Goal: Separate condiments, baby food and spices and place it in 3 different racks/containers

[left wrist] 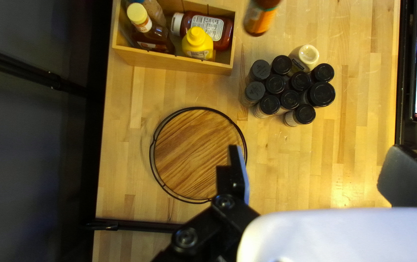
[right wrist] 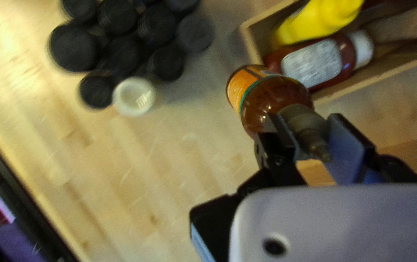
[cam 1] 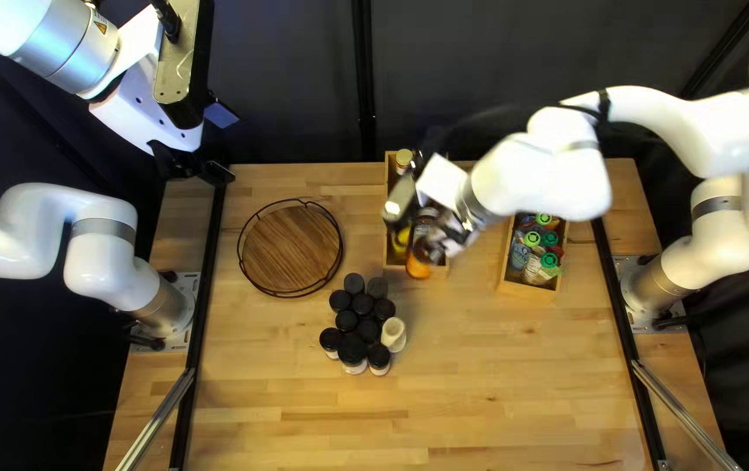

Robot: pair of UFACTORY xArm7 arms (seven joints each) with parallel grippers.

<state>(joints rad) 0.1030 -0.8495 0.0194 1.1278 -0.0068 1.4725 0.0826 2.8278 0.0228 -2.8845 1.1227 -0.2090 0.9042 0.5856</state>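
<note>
The right gripper (cam 1: 434,248) has the orange-labelled sauce bottle (right wrist: 270,97) pinched by its neck — held by the near end of the open wooden box (left wrist: 179,64), where ketchup (left wrist: 213,29) and mustard (left wrist: 197,44) lie! Nearer the worktop's near edge, black-capped jars (cam 1: 352,349) bunch together; left of them sits the round wooden tray (cam 1: 291,249). The left gripper (cam 1: 228,146)? Fingers wide, nothing between — up toward the worktop's far left corner.

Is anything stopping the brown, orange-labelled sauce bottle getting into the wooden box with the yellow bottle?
The box's wooden wall seems in the way, close to the sauce bottle. The red, white-capped bottle lies just inside, so going over both looks best.
</note>
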